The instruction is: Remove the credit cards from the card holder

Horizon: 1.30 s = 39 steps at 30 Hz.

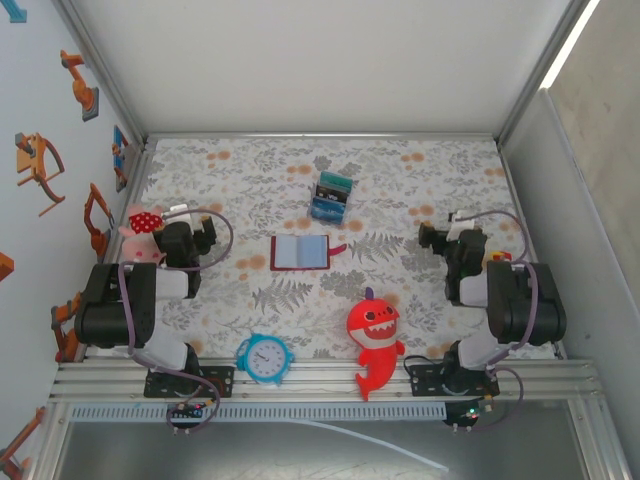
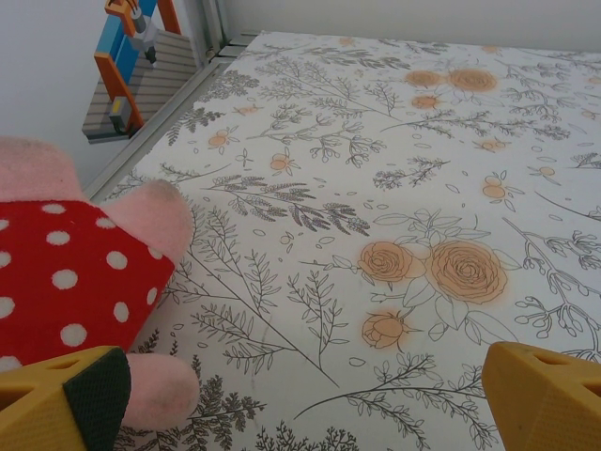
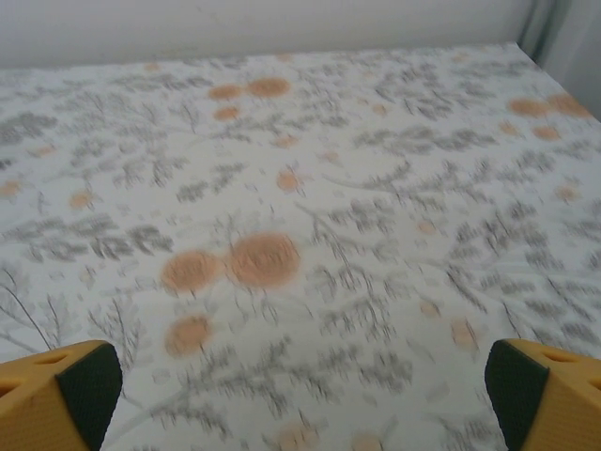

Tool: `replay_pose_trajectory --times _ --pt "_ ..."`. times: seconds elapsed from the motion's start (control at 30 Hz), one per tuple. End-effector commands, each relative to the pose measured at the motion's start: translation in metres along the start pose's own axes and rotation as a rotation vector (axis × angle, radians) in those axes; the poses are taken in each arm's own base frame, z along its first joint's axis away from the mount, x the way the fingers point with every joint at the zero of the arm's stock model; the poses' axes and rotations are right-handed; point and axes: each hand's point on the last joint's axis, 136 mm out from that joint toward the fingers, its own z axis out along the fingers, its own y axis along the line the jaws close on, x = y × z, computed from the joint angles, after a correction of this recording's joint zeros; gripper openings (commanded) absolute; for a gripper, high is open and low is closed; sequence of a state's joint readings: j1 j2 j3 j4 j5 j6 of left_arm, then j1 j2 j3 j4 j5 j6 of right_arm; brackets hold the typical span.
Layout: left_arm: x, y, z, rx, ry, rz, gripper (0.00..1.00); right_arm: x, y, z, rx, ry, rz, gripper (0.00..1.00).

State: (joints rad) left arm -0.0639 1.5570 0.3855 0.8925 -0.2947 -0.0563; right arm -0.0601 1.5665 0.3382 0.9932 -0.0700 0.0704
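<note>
The card holder point(image 1: 300, 251) lies open mid-table; the credit cards point(image 1: 331, 196) sit just beyond it, perhaps stacked. Left gripper point(image 2: 300, 404) and right gripper point(image 3: 300, 395) gape wide, empty, fingertips cropped.

1. The right gripper point(image 3: 300, 399) has its yellow fingers point(image 3: 42, 399) spread wide at the bottom corners, with dark pads point(image 3: 89, 390) facing inward.
2. Between them lies a floral tablecloth point(image 3: 376, 188), slightly blurred.
3. A white wall point(image 3: 235, 28) runs along the far edge.
</note>
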Motion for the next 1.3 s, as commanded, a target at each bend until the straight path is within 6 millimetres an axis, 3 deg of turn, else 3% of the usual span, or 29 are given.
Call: replay_pose_trajectory --times 0.0,0.1,0.23,1.27 --pt "-0.004 0.000 -0.001 -0.003 -0.007 -0.014 0.97 -0.001 0.002 0.003 -0.054 0.033 0.006 1.00" --pt "-0.004 0.000 -0.001 -0.002 -0.006 -0.014 0.97 -0.002 0.002 0.004 -0.050 0.033 0.005 1.00" --pt "-0.004 0.000 -0.001 -0.003 -0.007 -0.015 0.97 -0.001 -0.016 0.002 0.055 0.032 0.041 0.99" --pt "-0.003 0.000 -0.001 -0.002 -0.005 -0.015 0.97 -0.001 -0.013 0.003 0.034 0.033 0.036 0.99"
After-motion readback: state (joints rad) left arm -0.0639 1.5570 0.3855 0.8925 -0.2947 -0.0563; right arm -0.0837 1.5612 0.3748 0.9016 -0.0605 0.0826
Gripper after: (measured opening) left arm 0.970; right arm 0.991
